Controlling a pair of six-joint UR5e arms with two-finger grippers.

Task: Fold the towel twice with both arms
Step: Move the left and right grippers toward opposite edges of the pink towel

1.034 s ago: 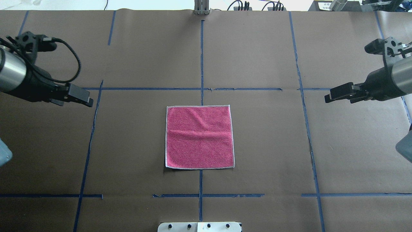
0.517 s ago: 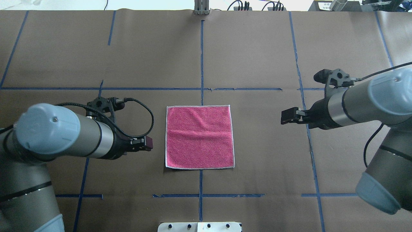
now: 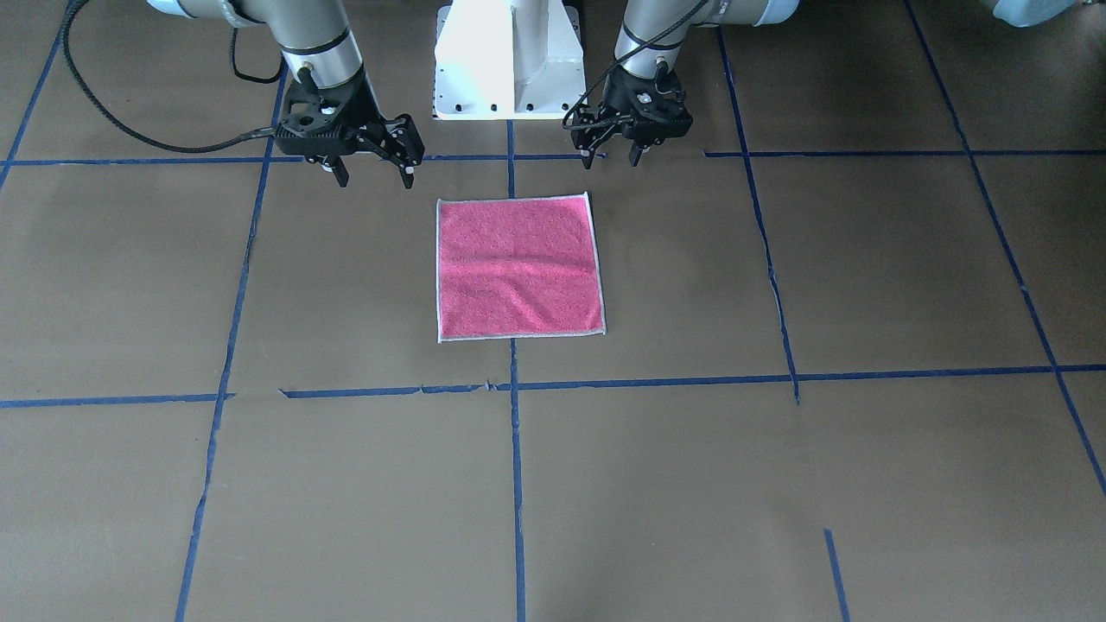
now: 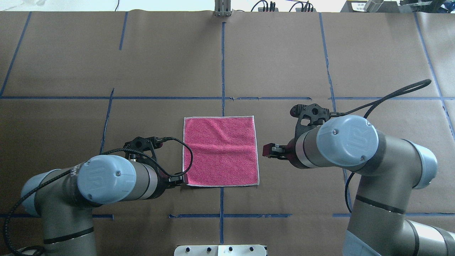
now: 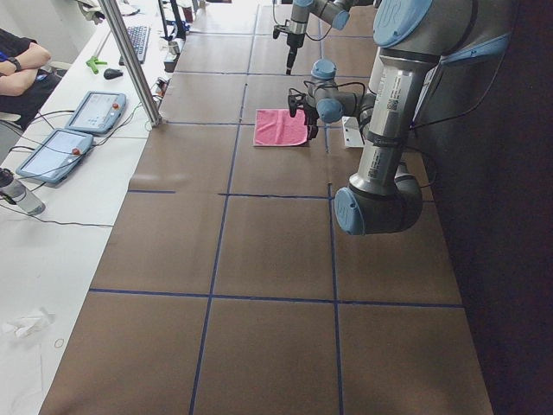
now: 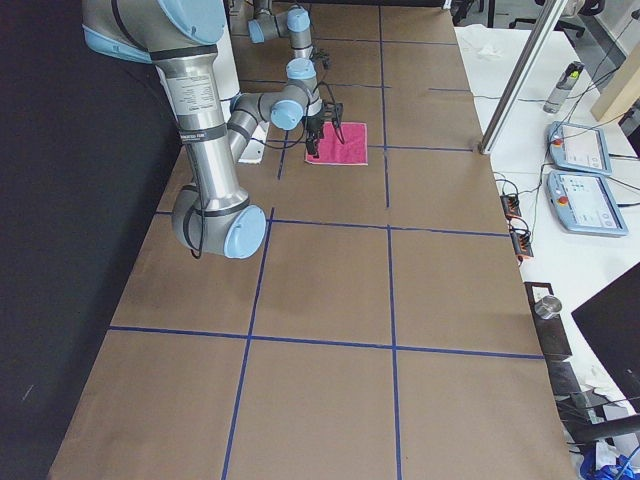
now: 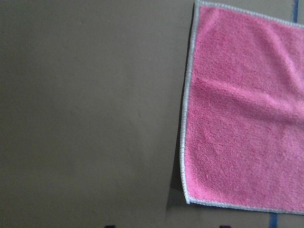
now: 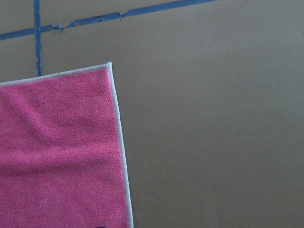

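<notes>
small square bright pink terry towel (image 4: 220,151) lies flat, unmoved, mid brown paper table (image 4: 284,53). black left gripper (image 3: 611,158) now by its robot-side left corner, black right gripper (image 3: 373,177) beside its right edge; both moved in, fingers spread, empty.

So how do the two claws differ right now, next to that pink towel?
The left claw hangs close by the towel's near corner; the right claw stands off its other side with a clear gap. The right claw also reaches slightly farther forward than the left claw. Both are open and empty.
</notes>
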